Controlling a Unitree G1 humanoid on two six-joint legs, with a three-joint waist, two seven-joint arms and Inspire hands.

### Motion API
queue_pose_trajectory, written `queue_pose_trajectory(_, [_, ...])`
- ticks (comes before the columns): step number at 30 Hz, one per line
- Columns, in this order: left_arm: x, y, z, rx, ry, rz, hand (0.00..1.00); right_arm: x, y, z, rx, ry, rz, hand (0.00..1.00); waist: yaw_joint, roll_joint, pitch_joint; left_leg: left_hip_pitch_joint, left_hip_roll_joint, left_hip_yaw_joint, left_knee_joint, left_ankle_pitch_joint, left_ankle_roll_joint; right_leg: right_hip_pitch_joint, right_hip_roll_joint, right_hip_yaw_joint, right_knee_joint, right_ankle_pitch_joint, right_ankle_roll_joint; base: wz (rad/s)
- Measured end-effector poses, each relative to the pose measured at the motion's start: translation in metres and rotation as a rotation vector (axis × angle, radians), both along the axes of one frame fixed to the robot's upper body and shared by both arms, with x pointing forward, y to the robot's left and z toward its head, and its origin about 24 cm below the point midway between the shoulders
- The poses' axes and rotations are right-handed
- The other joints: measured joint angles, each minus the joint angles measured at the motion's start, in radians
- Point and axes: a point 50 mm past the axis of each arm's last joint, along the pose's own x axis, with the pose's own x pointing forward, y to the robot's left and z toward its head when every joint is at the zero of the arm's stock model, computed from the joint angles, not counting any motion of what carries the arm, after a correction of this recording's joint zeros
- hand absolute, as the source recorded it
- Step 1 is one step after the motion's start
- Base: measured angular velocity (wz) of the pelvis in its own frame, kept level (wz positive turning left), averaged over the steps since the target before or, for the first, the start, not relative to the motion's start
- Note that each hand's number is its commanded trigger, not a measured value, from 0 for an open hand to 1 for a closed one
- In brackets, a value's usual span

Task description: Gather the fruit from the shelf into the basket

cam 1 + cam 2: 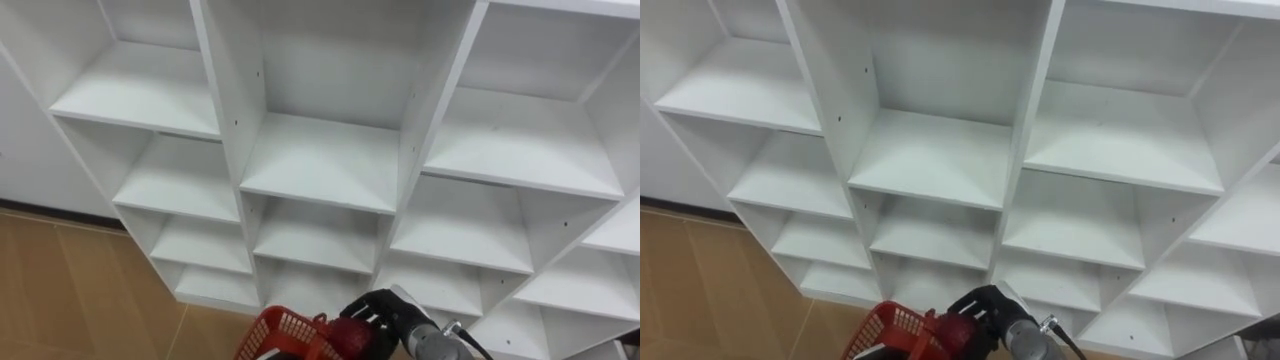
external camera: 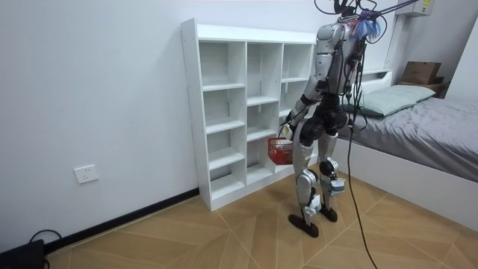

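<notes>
Standing before tall white open-shelved closet (image 1: pixel 228 95), right hand (image 1: pixel 374 312) low, fingers clamped round red fruit at red plastic mesh basket (image 1: pixel 284 336)

White open shelf unit (image 1: pixel 320 165) on a wood-pattern floor (image 1: pixel 70 290), with a bed (image 2: pixel 441 153) near it.

The unit stands on the floor with its back against the white wall (image 2: pixel 97 90). Upright panels split it into columns with unequal numbers of compartments, and the boards of the second column from the left sit at different heights from those beside them; the boards show plain white surfaces. The floor is laid in herringbone, and the robot stands on it just in front of the unit. A black object (image 2: pixel 19 254) lies at the room view's lower left, by the wall. The bed carries a grey cover (image 2: pixel 448 123) and a pale green pillow (image 2: pixel 392 97) at its head end.
</notes>
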Motion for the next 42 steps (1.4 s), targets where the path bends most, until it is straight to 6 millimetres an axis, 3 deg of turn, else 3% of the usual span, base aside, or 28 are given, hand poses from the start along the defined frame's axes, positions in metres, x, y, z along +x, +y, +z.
queue_pose_trajectory(1, [0.0000, 0.0000, 0.0000, 0.000, 0.000, 0.000, 1.00, 0.0000, 0.0000, 0.0000, 0.000, 0.000, 0.000, 1.00, 0.000, 0.000, 0.0001, 0.000, 0.000, 0.000, 0.000, 0.000, 0.000, 0.000, 0.000, 0.000, 0.000, 0.000, 0.000, 0.00])
queue_pose_trajectory(2, [-0.0001, 0.0000, 0.0000, 0.000, 0.000, 0.000, 1.00, 0.0000, 0.0001, 0.0000, 0.000, 0.000, 0.001, 0.64, 0.001, -0.001, 0.0008, -0.001, 0.000, 0.000, 0.000, 0.000, 0.000, 0.000, 0.000, -0.001, 0.000, 0.000, 0.000, 0.00])
queue_pose_trajectory(3, [0.0000, 0.0000, 0.0000, 0.000, 0.000, 0.000, 1.00, -0.0001, 0.0001, -0.0001, -0.001, 0.001, 0.001, 0.35, 0.001, -0.001, 0.0019, -0.001, 0.000, 0.000, 0.000, 0.000, 0.000, 0.000, 0.000, -0.001, 0.000, 0.000, 0.000, 0.00])
queue_pose_trajectory(4, [0.0001, 0.0000, 0.0000, 0.000, 0.000, 0.000, 1.00, -0.0002, 0.0000, -0.0002, -0.001, 0.001, 0.001, 0.14, 0.001, -0.002, 0.0024, -0.001, 0.000, 0.000, 0.000, 0.000, 0.000, 0.000, 0.000, -0.001, -0.001, 0.000, 0.000, 0.00])
queue_pose_trajectory(5, [0.0001, 0.0000, 0.0000, 0.000, 0.000, 0.000, 1.00, -0.0004, 0.0000, -0.0004, -0.001, 0.002, 0.001, 0.00, 0.001, -0.002, 0.0029, -0.002, 0.000, 0.000, 0.000, 0.000, 0.000, -0.001, 0.000, -0.001, -0.001, 0.000, 0.000, 0.00])
queue_pose_trajectory(10, [0.0007, 0.0000, 0.0002, 0.001, -0.002, 0.000, 1.00, -0.0005, 0.0003, -0.0004, 0.000, 0.003, 0.001, 0.05, 0.001, -0.006, 0.0046, -0.004, 0.000, 0.000, 0.001, 0.000, 0.000, -0.002, 0.000, -0.002, -0.004, 0.000, 0.000, 0.00])
queue_pose_trajectory(13, [0.0008, 0.0003, 0.0002, 0.001, -0.002, 0.001, 1.00, -0.0005, 0.0004, -0.0004, 0.000, 0.003, 0.000, 0.00, 0.001, -0.009, 0.0048, -0.005, 0.000, 0.000, 0.000, 0.000, 0.000, -0.002, 0.000, -0.003, -0.009, 0.000, 0.000, 0.00])
queue_pose_trajectory(42, [0.0017, 0.0000, 0.0003, 0.003, -0.002, -0.001, 1.00, 0.0028, 0.0008, 0.0012, 0.011, -0.009, -0.033, 0.00, 0.000, -0.012, 0.0091, -0.004, 0.000, -0.013, -0.006, 0.000, 0.000, 0.007, 0.000, -0.019, -0.011, 0.000, 0.000, 0.00])
